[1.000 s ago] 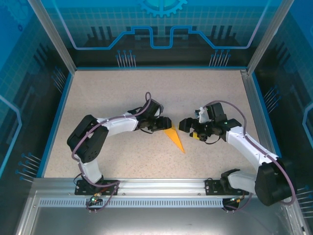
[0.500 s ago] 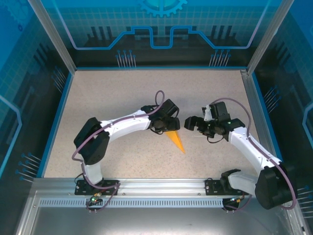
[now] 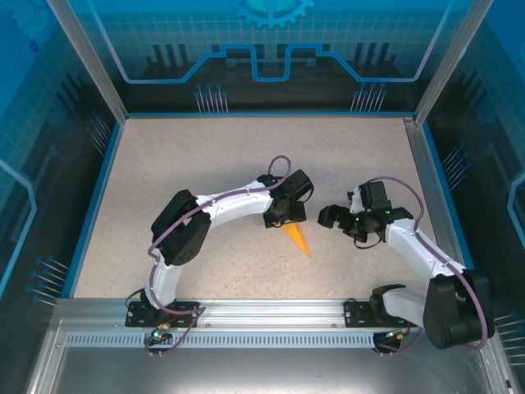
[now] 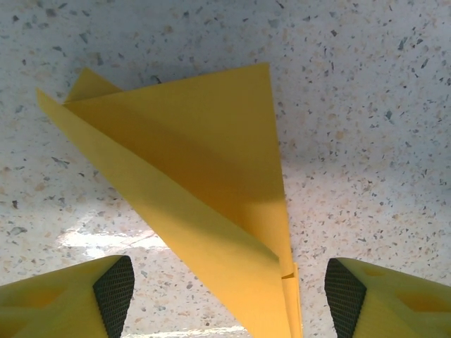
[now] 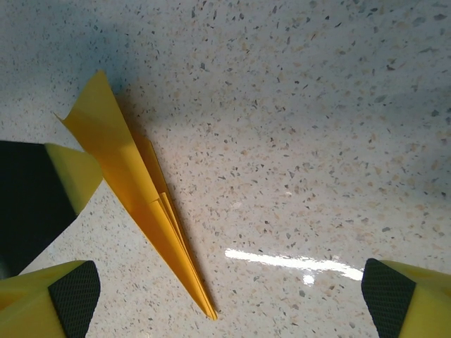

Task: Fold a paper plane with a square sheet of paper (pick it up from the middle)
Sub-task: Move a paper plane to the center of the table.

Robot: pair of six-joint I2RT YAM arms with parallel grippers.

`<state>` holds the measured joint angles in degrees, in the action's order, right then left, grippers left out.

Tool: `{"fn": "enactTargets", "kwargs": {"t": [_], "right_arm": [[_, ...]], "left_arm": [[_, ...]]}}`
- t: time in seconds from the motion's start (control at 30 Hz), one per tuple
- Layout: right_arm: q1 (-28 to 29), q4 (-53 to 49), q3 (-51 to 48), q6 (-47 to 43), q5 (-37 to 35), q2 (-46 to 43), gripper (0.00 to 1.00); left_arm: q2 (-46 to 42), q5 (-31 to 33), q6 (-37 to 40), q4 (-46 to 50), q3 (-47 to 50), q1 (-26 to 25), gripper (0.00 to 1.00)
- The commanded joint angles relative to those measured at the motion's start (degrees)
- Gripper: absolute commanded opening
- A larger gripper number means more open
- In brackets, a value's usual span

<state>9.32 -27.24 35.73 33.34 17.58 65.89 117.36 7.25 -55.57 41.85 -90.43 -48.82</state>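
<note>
Lying flat on the speckled bench (image 3: pixel 189 156) just near of its middle, the paper plane (image 3: pixel 296 239) is a narrow orange-yellow dart with its nose pointing toward the arms' bases and its wider tail tucked beneath the left claw (image 3: pixel 281 216). It looks feather-light, thin and limp, so it should slide on the smooth surface and crumple or lose its creases under a hard pinch. From the left wrist, its top flap (image 4: pixel 204 190) stands slightly proud of the layer below and throws a shadow, so the folds probably spring back. The best hold is likely mid-length across the stacked layers along the centre crease, not the flimsy nose. The left claw (image 4: pixel 229 299) is spread, one pad on either side of the narrowing body, touching neither edge and holding nothing; whether it rests on the bench cannot be told. The right claw (image 3: pixel 330 217) sits just beside the dart on its right, jaws wide and empty. In its wrist view the plane (image 5: pixel 134 204) runs down between the pads, much nearer the left-hand one.
</note>
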Motion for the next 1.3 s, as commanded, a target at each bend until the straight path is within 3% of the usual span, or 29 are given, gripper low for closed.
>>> {"fn": "enactTargets", "kwargs": {"t": [0.0, 0.13, 0.37, 0.53, 0.7, 0.9, 1.1, 1.2, 1.27], "right_arm": [[-0.87, 0.73, -0.96, -1.15, 1.25, -1.88, 0.99], [-0.84, 1.58, -1.97, -1.65, 2.70, -3.87, 0.99], [-0.82, -1.42, -1.34, -1.50, -1.95, -11.58, 0.99], [-0.82, -0.70, -1.39, -1.38, -1.59, -11.90, 0.99], [-0.71, 1.40, -2.94, -2.26, -0.18, -8.16, 0.99], [-0.24, -4.61, 1.53, -5.75, -0.15, 0.38, 0.99], [5.69, 2.52, 0.90, -6.28, 2.03, 0.56, 0.99], [8.26, 4.40, 1.87, -7.74, 2.76, 3.09, 0.93], [10.38, 5.65, 2.72, -8.46, 2.26, 5.40, 0.82]], "left_arm": [[2.35, 0.05, -0.46, 3.93, -3.34, -0.58, 0.75], [2.78, 0.54, -0.40, 5.21, -3.83, -0.61, 0.69], [-0.21, 1.90, -0.17, 4.82, 0.21, -0.62, 0.46], [-2.88, 1.47, 0.18, 2.17, 3.34, -0.58, 0.38], [-6.07, 2.15, -0.04, 0.47, 6.89, -0.58, 0.36], [-10.07, 2.25, -0.19, -4.84, 13.05, -0.50, 0.30], [-10.53, 1.61, 0.49, -5.74, 14.77, -0.49, 0.27], [-11.81, 2.16, 0.33, -6.81, 16.47, -0.49, 0.26], [-12.39, 1.97, 0.33, -7.89, 17.39, -0.40, 0.25]]}}
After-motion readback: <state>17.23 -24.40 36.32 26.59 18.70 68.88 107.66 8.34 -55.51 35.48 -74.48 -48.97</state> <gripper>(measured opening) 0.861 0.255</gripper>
